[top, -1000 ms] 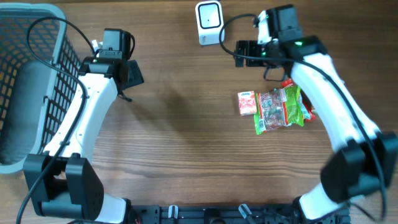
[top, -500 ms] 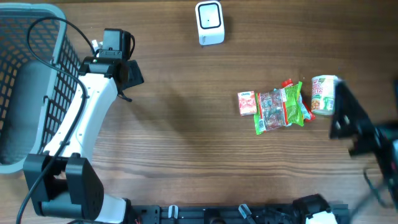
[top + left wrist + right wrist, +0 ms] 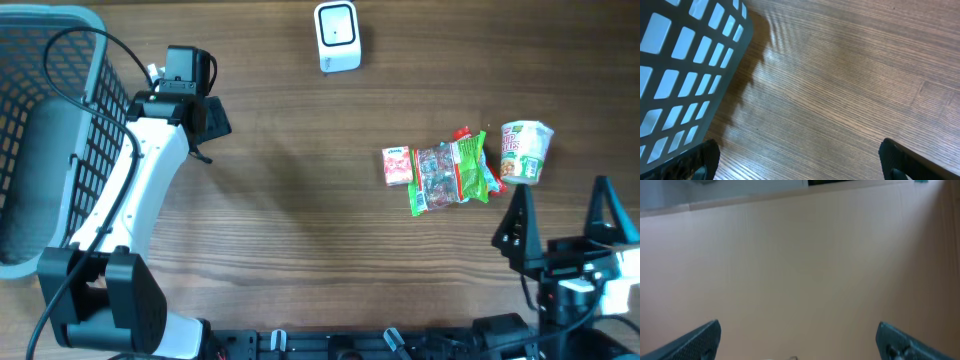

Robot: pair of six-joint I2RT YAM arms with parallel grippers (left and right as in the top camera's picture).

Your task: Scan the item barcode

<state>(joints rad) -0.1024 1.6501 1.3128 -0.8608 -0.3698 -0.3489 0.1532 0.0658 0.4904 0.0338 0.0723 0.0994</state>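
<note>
Fingers spread wide on both grippers, nothing pinched.

Overhead: right gripper (image 3: 562, 228) now pulled back to the near right edge, well away from the scanner (image 3: 337, 36) it hovered beside a second ago. Uncovered by that retreat: a paper cup (image 3: 525, 152) lying just right of the snack packets (image 3: 448, 174) and small pink box (image 3: 397, 166). Left gripper (image 3: 205, 125) unmoved beside the basket (image 3: 40, 130).

Left wrist: bare wood and basket mesh only.

Right wrist: blank pale surface, no item.

Judged: no scan under way; items still waiting mid-table, a fresh pick needed.
</note>
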